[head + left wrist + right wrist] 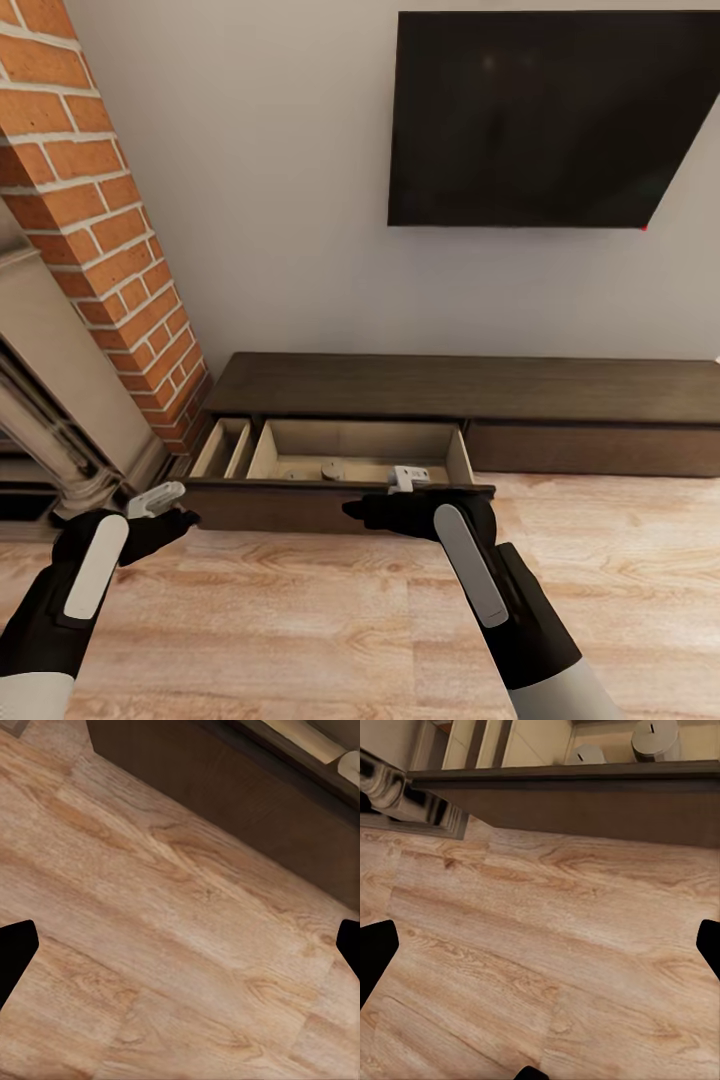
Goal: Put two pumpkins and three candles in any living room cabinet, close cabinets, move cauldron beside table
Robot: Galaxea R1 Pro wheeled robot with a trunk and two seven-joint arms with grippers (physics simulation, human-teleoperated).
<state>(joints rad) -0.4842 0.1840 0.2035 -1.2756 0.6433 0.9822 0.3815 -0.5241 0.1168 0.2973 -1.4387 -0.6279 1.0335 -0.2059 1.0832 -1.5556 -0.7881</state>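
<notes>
Nearest the robot, two black-sleeved arms reach over the pale oak plank floor [300, 620]. The left gripper [160, 497] hangs just above the boards near the drawer's left corner, holding nothing; its wrist view shows dark finger tips at both edges of the frame, so the jaws stand wide. The right gripper [408, 478] sits at the front lip of the open drawer, empty too, and its wrist view likewise shows tips spread far apart.

Just beyond, the long low dark-brown wooden cabinet [560, 395] has one wide drawer pulled out, its light beige interior [360, 445] exposed. Two short stubby pale candles [655, 738] stand upright on the drawer floor, near each other but apart.

The candles are probably light, stiff and smooth-sided, best pinched across the round body. The drawer front looks rigid and handleless; it would likely close best with a flat push on its face.

Behind rise a red brick column [100, 220], a grey wall and a black wall-mounted screen [540, 115].
</notes>
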